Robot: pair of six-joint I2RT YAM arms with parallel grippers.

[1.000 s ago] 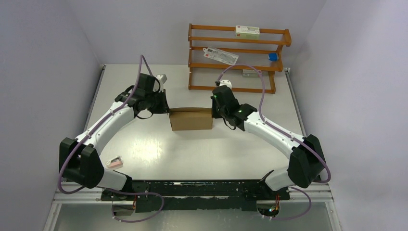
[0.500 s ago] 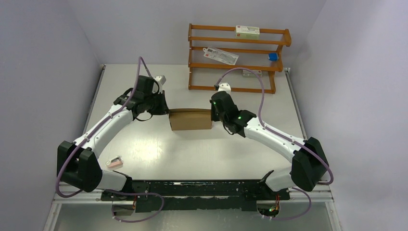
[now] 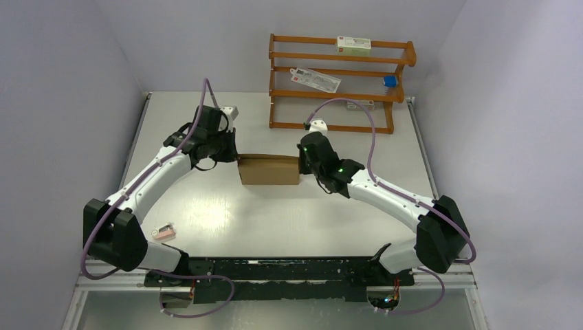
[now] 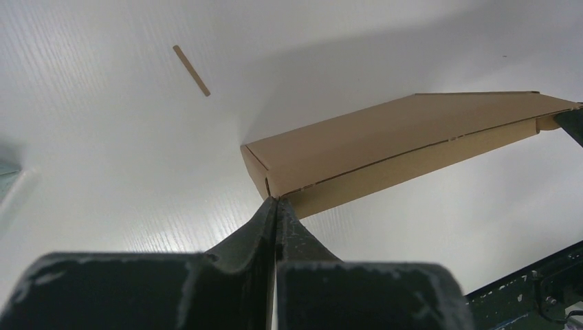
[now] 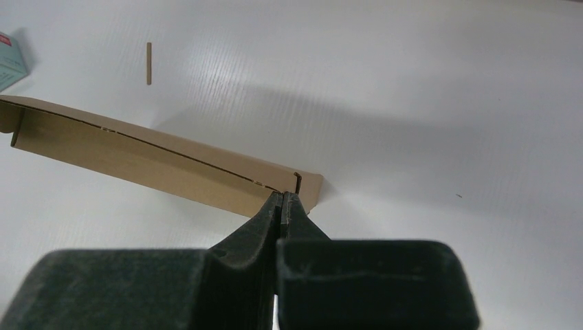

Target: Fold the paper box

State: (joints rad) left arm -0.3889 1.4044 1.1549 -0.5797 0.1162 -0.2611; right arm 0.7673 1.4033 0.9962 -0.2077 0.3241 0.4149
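The paper box [image 3: 269, 170] is brown, with its sides folded up, in the middle of the table. My left gripper [image 3: 237, 160] is shut, and its tips pinch the box's left end. The left wrist view shows those tips [image 4: 276, 201] meeting the near corner of the box [image 4: 399, 141] at its lid seam. My right gripper [image 3: 300, 165] is shut too, pinching the right end. Its tips [image 5: 282, 195] touch the box [image 5: 158, 161] near the corner tab. The box's thin cardboard edge is held between each pair of fingers.
A wooden rack [image 3: 340, 82] stands at the back with white cartons and a small blue item on its shelves. A tiny pink item [image 3: 163, 232] lies near the left arm's base. A thin wooden stick [image 4: 191, 70] lies on the table beyond the box.
The box has slid a little to the left, and both shut grippers have moved left with it, still at its two ends.
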